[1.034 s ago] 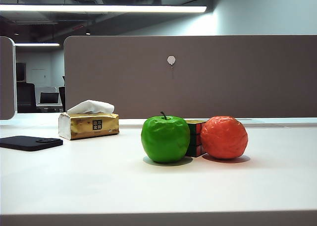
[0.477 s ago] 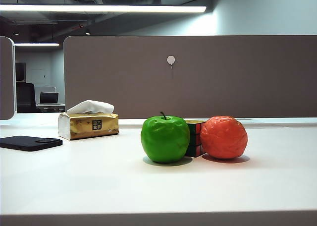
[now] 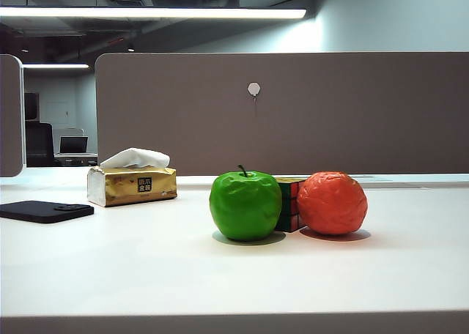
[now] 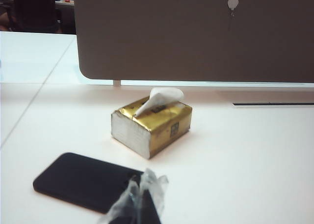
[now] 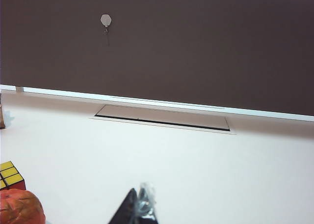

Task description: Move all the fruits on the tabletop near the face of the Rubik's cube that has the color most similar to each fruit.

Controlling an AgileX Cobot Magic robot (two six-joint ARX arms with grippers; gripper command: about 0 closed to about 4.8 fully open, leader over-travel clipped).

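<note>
On the white tabletop (image 3: 146, 268) a glossy green apple (image 3: 245, 206) stands against the green side of the Rubik's cube (image 3: 289, 202). A wrinkled orange-red fruit (image 3: 332, 203) sits right of the cube, by its red face. In the right wrist view the cube's yellow top (image 5: 11, 176) and the orange-red fruit (image 5: 19, 208) show at the edge, well apart from my right gripper (image 5: 140, 204), which is shut and holds nothing. My left gripper (image 4: 142, 194) is shut too and is held up short of a black phone. Neither arm shows in the exterior view.
A gold tissue pack (image 3: 132, 185) and a black phone (image 3: 44, 211) lie at the left; the left wrist view shows the pack (image 4: 152, 126) and phone (image 4: 83, 180) too. A brown partition (image 3: 293, 114) closes the back. A cable slot (image 5: 162, 118) lies in the desk by the partition.
</note>
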